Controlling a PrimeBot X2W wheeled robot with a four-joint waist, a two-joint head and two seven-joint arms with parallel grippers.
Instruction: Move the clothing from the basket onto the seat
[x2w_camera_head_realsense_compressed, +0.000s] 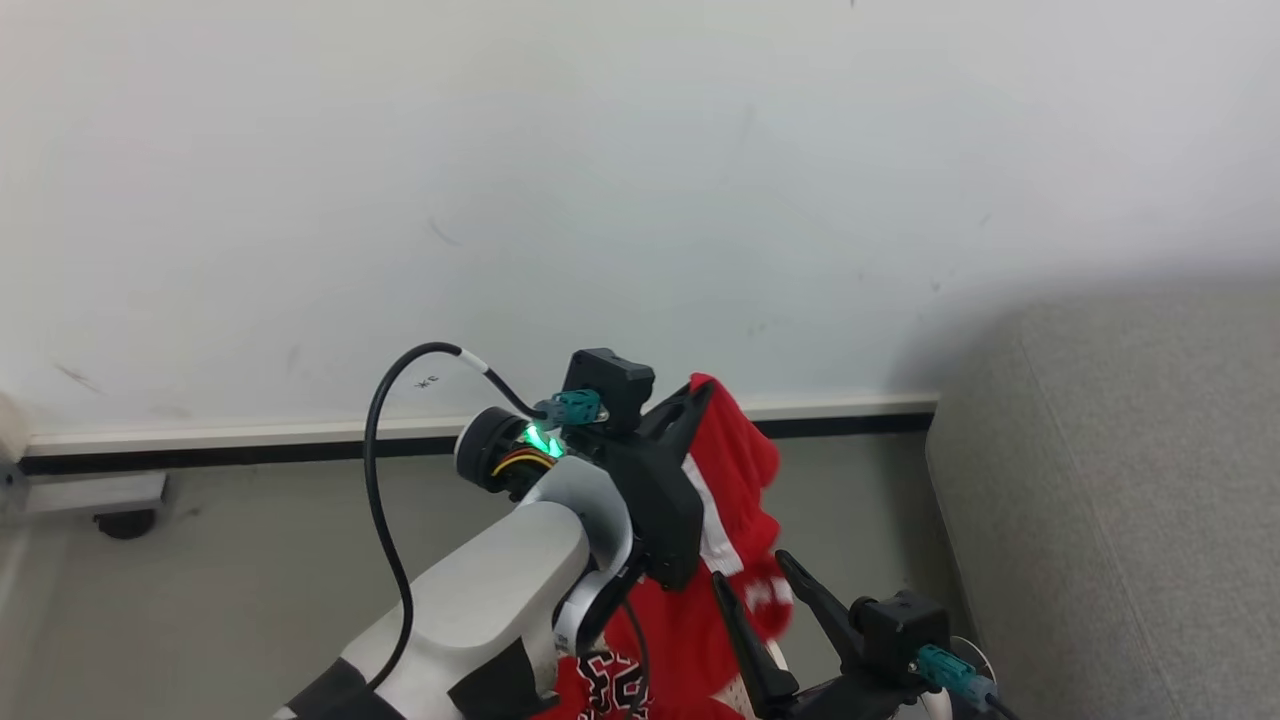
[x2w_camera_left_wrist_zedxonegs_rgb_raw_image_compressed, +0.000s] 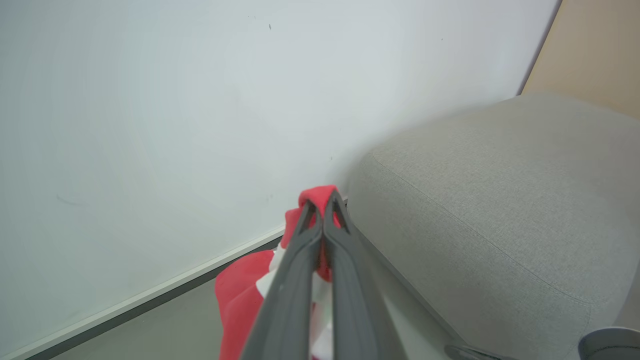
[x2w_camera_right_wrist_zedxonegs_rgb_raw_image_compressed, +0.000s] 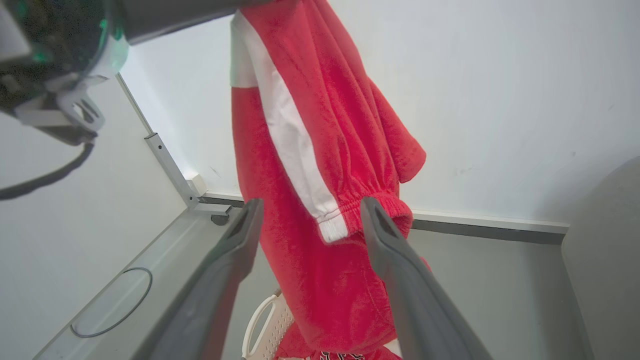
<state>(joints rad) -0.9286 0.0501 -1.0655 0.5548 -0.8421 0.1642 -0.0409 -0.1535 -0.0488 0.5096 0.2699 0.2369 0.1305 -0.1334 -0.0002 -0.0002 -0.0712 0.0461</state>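
While my left gripper (x2w_camera_left_wrist_zedxonegs_rgb_raw_image_compressed: 324, 200) pinches the red white-striped fleece garment (x2w_camera_right_wrist_zedxonegs_rgb_raw_image_compressed: 310, 125), my right gripper (x2w_camera_right_wrist_zedxonegs_rgb_raw_image_compressed: 311, 202) gapes, its view adding a cream perforated basket (x2w_camera_right_wrist_zedxonegs_rgb_raw_image_compressed: 281, 325).

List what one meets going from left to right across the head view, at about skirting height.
dark caster → black cable → clothing → seat
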